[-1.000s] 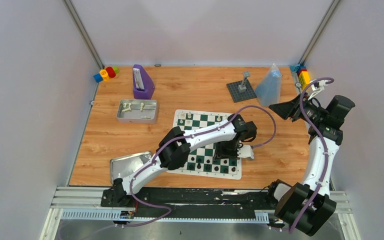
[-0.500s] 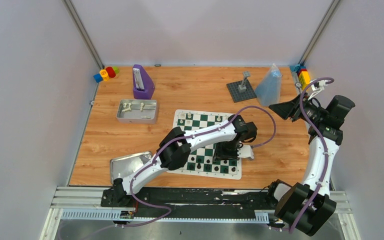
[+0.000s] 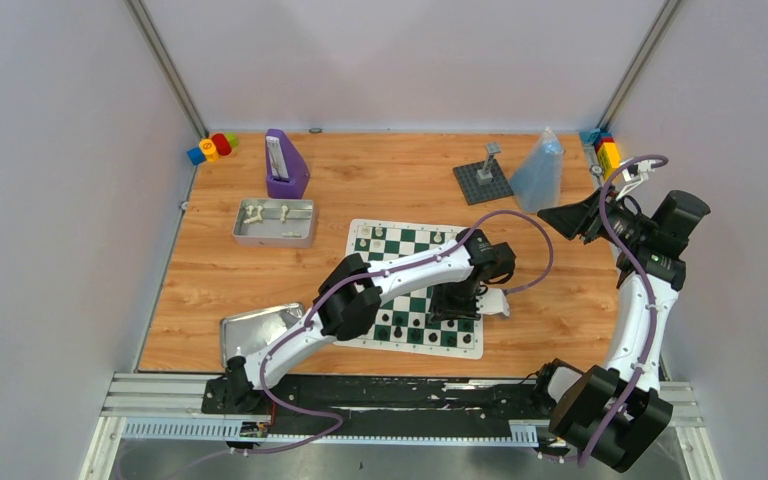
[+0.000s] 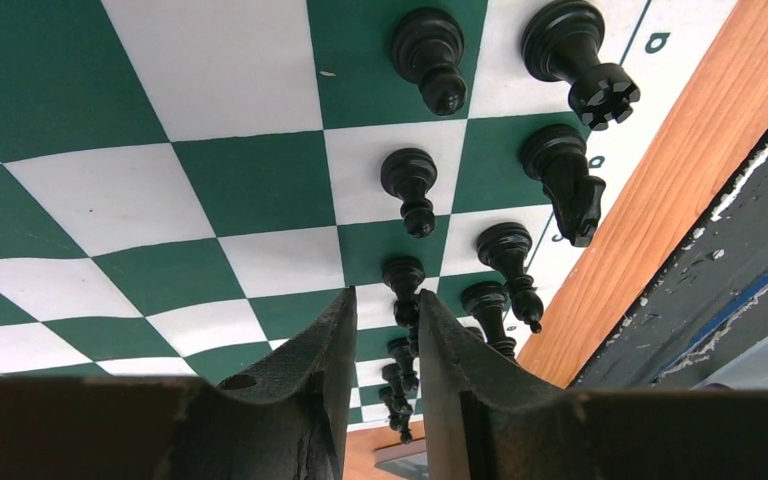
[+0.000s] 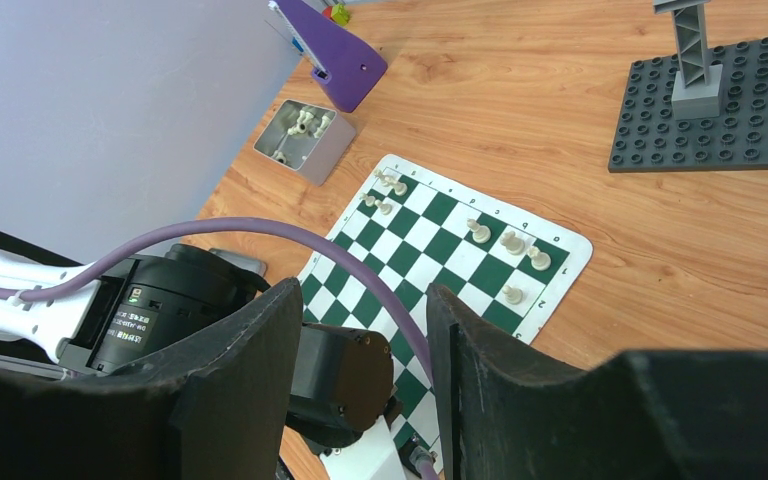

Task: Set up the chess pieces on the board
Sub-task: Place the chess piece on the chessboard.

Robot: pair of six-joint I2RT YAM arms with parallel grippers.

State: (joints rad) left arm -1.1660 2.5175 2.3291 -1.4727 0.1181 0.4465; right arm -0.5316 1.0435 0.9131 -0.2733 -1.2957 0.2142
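On board point(image 4: 260, 180) border, tiny letters point(image 4: 657, 42)

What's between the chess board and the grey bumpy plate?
Nothing, just bare wooden table between the board and the grey plate; the right wrist view shows it best.

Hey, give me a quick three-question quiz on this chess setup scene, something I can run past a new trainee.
1. True or false: the right tool is gripping a chess piece.
2. The white pieces not yet on the board lie in: A) the metal tin, B) the grey baseplate, C) the tin lid.
3. Fill in: the row of pawns ahead of the left tool is ___ in colour.

Key: 1 false, its jaws stand apart with nothing between them; 2 A; 3 black.
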